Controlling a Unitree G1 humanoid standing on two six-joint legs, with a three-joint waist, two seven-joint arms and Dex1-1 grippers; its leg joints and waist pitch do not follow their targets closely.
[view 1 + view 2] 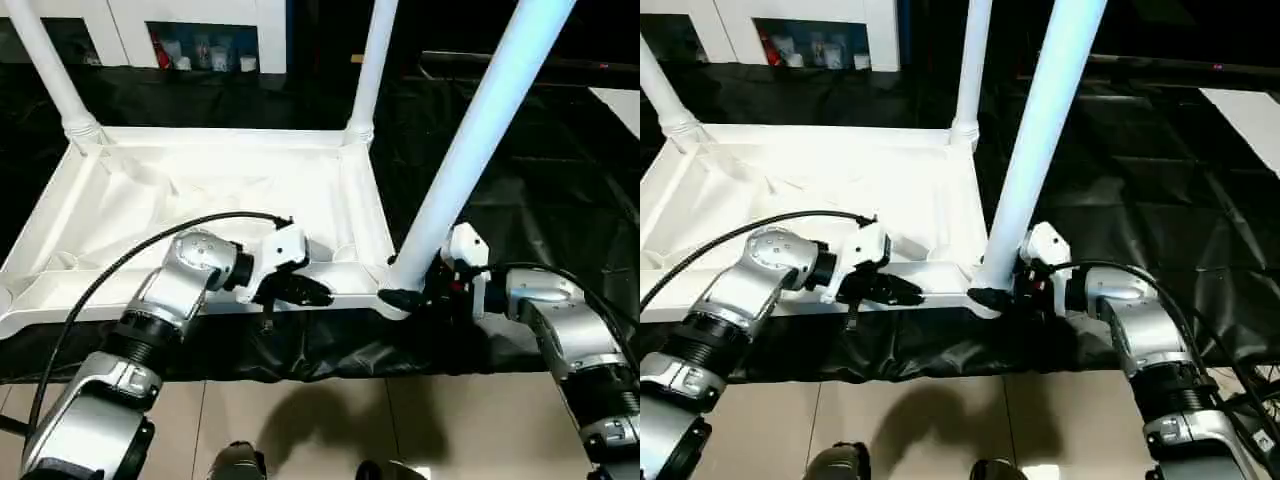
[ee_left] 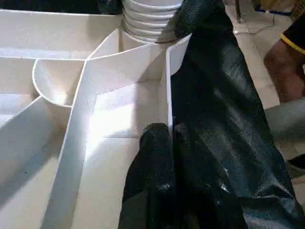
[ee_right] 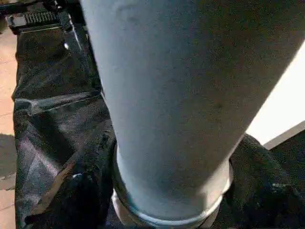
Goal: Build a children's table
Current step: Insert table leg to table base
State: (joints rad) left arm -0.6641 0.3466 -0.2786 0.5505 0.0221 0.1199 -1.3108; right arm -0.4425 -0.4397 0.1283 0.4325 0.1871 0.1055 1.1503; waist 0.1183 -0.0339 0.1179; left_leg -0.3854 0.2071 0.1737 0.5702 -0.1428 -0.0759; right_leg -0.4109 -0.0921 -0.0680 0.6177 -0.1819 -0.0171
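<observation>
The white plastic tabletop (image 1: pixel 200 200) lies upside down on a desk draped in black sheeting (image 1: pixel 560 200), its ribbed underside facing up and its near edge running along the desk's near edge. Two tapered legs stand in the far corner sockets: one at the far left corner (image 1: pixel 45 70) and one at the far right corner (image 1: pixel 372 70). A third leg (image 1: pixel 470 140) rises from the near right corner of the tabletop, leaning away to the right, its ribbed base seated at that corner's socket (image 2: pixel 147 24).

The left gripper (image 1: pixel 305 291) sits on the tabletop's near rim, a little left of that corner. In the left wrist view its black fingers (image 2: pixel 152 157) are closed on the thin white wall of the rim (image 2: pixel 167 95), one finger on each side.

The right gripper (image 1: pixel 405 297) reaches in from the right at the base of the third leg, closed around it just above the socket; in the right wrist view the leg rises close in front of the camera, with dark fingers (image 3: pixel 95 157) on either side of it.

A person's knee (image 2: pixel 286 62) shows beyond the desk's edge in the left wrist view.
</observation>
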